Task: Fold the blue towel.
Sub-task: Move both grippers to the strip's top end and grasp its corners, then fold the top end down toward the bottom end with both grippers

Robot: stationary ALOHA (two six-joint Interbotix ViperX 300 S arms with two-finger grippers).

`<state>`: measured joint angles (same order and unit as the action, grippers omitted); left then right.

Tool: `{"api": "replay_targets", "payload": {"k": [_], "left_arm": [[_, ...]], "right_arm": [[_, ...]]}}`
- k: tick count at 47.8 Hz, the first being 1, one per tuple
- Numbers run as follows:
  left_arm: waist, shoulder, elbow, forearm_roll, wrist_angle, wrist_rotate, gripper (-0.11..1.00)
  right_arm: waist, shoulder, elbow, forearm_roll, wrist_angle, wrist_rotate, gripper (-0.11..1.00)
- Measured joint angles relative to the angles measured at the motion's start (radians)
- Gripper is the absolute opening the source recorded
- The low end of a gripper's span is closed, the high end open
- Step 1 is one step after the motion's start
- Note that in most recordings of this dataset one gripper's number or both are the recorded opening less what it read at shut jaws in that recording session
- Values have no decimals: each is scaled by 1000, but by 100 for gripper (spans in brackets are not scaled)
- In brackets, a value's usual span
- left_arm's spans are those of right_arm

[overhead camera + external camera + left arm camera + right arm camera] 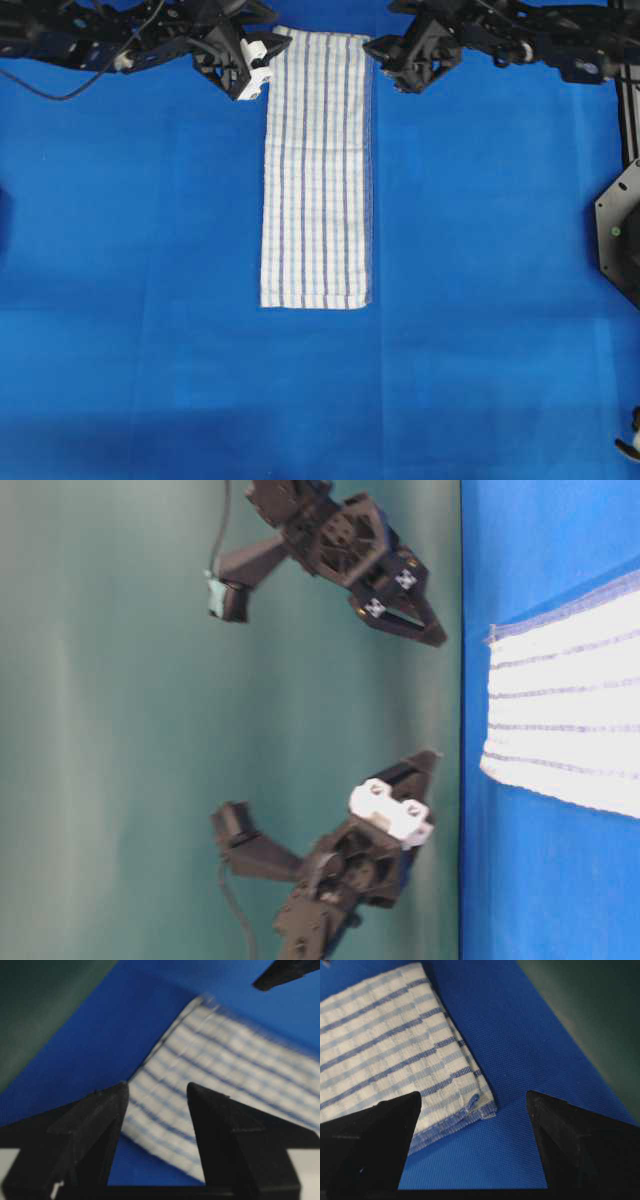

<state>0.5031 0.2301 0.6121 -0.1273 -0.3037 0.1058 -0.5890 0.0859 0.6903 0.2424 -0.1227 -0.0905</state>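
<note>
blue towel [317, 170] — far end between both tools

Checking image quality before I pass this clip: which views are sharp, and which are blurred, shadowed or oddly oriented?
Overhead: evenly lit, blue towel crisp, a faint darker band along the bottom edge. Table-level: turned sideways and soft, both grippers slightly fuzzy. Left wrist: stripes smeared, fingers soft-edged. Right wrist: sharpest, with the weave of the towel corner and of the table cover resolved; fingers near-black silhouettes.

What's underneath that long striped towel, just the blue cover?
The striped towel lies flat on the blue table cover, which shows all around it. Its corner shows stacked layers, so it is already folded. Anything directly beneath it is hidden.
</note>
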Motion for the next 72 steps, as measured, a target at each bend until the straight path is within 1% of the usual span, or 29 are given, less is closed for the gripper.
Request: {"api": "replay_targets", "payload": {"k": [6,10,21,28,32,35,36,38,41,46,48,52,57,67,72], "left_arm": [[15,55,-15,0,-15,0,44],[18,81,-26,0,-28,0,44],[37,156,-54,2,-54,0,44],[43,184,-72,2,-58,0,44],[43,192,-81,2,-58,0,43],[41,195,-84,2,-60,0,40],[43,195,-86,2,-60,-2,39],[41,195,-87,2,-60,0,35],[38,195,-87,2,-60,0,27],[29,196,-87,0,-61,0,9],[26,195,-89,2,-61,2,6],[26,195,-89,2,-60,2,6],[25,196,-89,5,-61,2,6],[23,192,-84,8,-61,8,6],[17,172,-69,8,-60,25,6]], "right_arm": [[0,54,-17,40,-25,0,87],[0,86,-23,54,-40,0,87],[-2,147,-35,72,-69,0,87],[-3,173,-43,80,-77,0,83],[-5,179,-44,81,-78,3,77],[-3,181,-46,81,-80,2,69],[-3,184,-46,81,-80,3,65],[-3,186,-46,81,-80,0,58],[-2,187,-46,81,-80,0,49],[5,187,-46,81,-78,-3,32],[9,187,-46,81,-78,-5,26],[15,187,-46,81,-78,-6,15],[18,189,-46,81,-78,-8,10],[20,184,-46,81,-69,-8,10],[20,150,-41,81,-46,-9,10]]}}
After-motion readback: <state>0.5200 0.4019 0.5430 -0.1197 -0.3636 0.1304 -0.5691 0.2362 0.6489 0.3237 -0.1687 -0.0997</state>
